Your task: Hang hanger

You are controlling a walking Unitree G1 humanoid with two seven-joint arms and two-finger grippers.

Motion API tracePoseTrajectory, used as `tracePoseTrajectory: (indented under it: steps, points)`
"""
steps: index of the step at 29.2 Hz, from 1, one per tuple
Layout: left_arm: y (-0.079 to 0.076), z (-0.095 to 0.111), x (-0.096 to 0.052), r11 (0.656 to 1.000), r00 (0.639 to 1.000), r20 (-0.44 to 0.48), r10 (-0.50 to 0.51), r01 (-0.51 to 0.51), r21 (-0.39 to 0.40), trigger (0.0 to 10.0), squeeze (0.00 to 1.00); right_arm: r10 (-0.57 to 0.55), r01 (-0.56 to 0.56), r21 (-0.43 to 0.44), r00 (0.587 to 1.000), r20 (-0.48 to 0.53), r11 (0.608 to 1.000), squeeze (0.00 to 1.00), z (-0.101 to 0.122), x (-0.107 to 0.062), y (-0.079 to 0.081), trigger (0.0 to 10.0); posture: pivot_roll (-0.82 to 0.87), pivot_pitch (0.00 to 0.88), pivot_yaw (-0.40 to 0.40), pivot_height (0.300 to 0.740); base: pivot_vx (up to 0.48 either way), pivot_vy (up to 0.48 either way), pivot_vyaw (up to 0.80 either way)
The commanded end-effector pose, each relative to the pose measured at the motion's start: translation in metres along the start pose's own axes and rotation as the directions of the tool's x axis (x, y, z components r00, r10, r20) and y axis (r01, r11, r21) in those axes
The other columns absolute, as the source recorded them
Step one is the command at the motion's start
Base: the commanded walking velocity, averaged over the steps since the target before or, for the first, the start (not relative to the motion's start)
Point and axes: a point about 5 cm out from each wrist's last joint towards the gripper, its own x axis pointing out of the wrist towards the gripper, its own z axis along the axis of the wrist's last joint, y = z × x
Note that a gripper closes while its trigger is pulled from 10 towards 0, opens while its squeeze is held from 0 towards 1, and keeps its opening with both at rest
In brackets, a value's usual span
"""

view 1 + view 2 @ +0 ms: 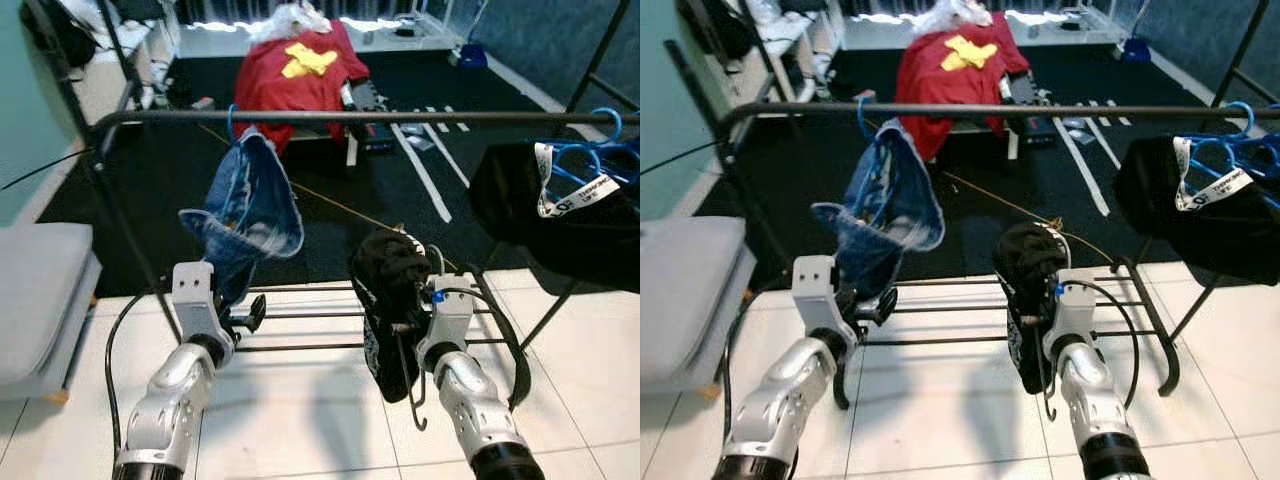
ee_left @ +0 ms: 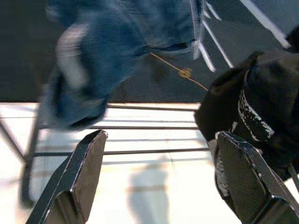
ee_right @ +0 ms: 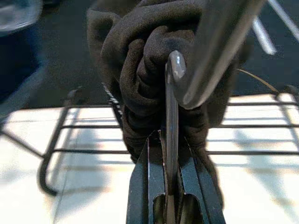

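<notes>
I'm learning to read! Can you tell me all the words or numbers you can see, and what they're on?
White band on the black garment hanging at the rail's right end: printed letters, too small and blurred to read.
White print on the black cloth in the right gripper: too blurred to read.
Nothing else carries text.

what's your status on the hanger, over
Right gripper shut on hanger with black garment, below rail. Left gripper open, idle. Denim garment already hangs there.
</notes>
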Motion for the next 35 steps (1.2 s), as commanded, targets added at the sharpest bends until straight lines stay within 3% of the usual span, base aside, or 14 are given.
tracePoseTrajectory:
  steps: [1,14,21,35]
  points:
    - [0.0,-0.005,-0.002,1.0,1.0,-0.018,0.0,0.0,-0.007,10.0,0.0,0.018,-0.018,0.003,0.999,0.052,1.0,0.0,0.006,0.001,0.004,10.0,0.04,0.068,0.006,0.74,-0.394,0.0,0.0]
    - [0.0,-0.007,-0.001,1.0,0.999,-0.045,-0.021,0.021,0.008,10.0,0.0,0.001,-0.001,0.014,0.999,0.05,1.0,0.0,0.006,0.0,0.004,10.0,0.04,0.066,0.008,0.74,-0.377,0.0,0.0]
    - [0.001,-0.016,0.0,0.997,0.991,-0.122,-0.05,0.057,0.051,10.0,0.0,-0.04,0.039,0.051,0.999,0.023,0.998,0.0,0.004,0.001,0.001,10.0,0.04,0.072,0.022,0.74,0.0,0.0,0.0]
    - [0.001,-0.014,0.002,0.992,0.985,-0.141,-0.095,0.106,0.066,10.0,0.0,-0.052,0.051,0.071,0.999,0.014,0.996,0.0,0.004,0.001,-0.002,10.0,0.04,0.077,0.028,0.74,0.0,0.0,0.0]
